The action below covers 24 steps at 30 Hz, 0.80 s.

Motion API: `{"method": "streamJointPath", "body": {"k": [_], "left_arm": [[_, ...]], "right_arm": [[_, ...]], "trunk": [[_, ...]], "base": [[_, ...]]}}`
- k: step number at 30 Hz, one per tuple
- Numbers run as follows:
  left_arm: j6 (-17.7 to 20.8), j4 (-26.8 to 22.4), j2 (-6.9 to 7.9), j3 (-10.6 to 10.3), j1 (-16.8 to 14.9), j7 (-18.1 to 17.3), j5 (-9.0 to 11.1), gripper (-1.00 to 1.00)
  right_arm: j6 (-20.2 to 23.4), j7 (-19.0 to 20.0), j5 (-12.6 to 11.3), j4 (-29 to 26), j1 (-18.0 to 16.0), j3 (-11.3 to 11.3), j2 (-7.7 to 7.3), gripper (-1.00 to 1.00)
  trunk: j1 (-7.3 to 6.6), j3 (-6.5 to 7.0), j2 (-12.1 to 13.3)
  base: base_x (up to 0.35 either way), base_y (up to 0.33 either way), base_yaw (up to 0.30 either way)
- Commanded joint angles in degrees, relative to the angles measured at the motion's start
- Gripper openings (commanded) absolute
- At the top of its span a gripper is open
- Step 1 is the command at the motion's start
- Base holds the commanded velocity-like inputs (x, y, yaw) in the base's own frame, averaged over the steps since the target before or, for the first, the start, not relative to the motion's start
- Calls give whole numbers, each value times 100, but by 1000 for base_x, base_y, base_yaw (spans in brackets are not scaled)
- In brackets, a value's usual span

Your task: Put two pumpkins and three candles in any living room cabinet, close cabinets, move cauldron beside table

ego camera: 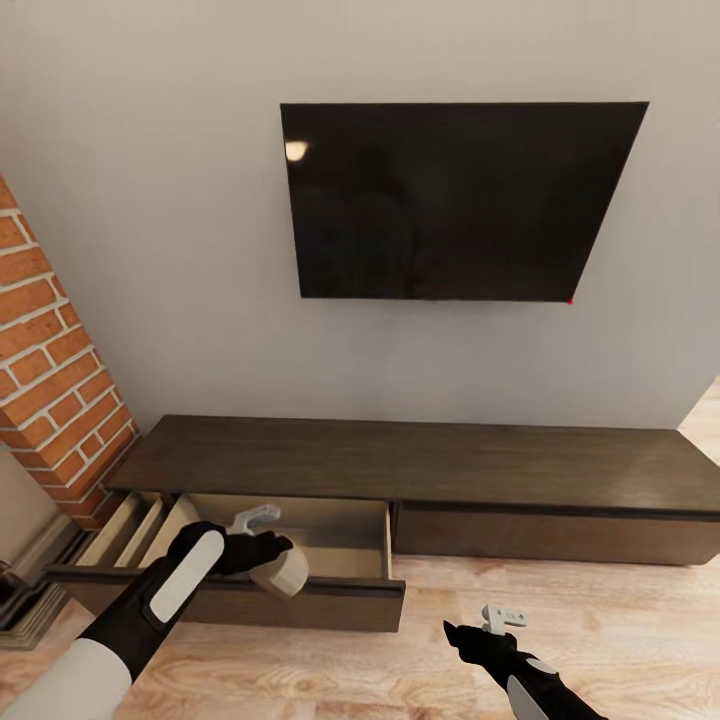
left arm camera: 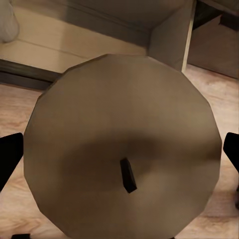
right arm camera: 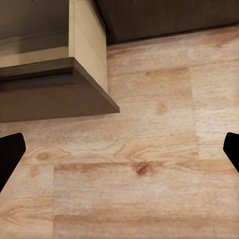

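Holding a candle between its fingers, your left gripper hangs over the front edge of the open drawer in the cabinet. In the left wrist view the candle's flat top faces the camera, a many-sided olive-beige disc with a short black wick near its middle, and the dark fingertips press at either side of it. From the head view the candle seems to sit above the drawer's front panel rather than fully over the pale floor of the drawer, so you probably want to carry it a little further in toward the back wall before lowering. Bring it down low and let go only when its base is close to the drawer floor; a stubby cylinder like this should stand steady if it lands flat, but may roll if tipped.

Your right gripper rests well apart, low over the plank floor, its jaws spread wide and holding nothing.

The cabinet is a long, low dark-brown wood unit with a matte grained top and handle-less fronts; the drawer's inside is smooth pale beige. Left of it, a second opened compartment shows slanted beige dividers. Above hangs a glossy black screen, and rough red brick stands at the left.
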Motion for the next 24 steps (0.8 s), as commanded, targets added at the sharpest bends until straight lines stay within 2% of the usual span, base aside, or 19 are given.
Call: {"method": "streamJointPath", "body": {"k": [1,10,24], "left_arm": [[5,-19,3,-11,-4,53,63,-100],[-48,-31,-57,-104,-4,42,64,-100],[-57,-4,-62,-126,-4,55,64,-100]], "right_arm": [[16,0,-45,-9,-3,24,-6,100],[14,-8,-47,-10,-3,21,-11,100],[14,-8,-48,-5,0,23,-6,100]], "trunk": [[0,-6,-3],[0,-6,-3],[0,-6,-3]], "base": [[0,0,0],[28,-1,0],[295,-77,0]]}}
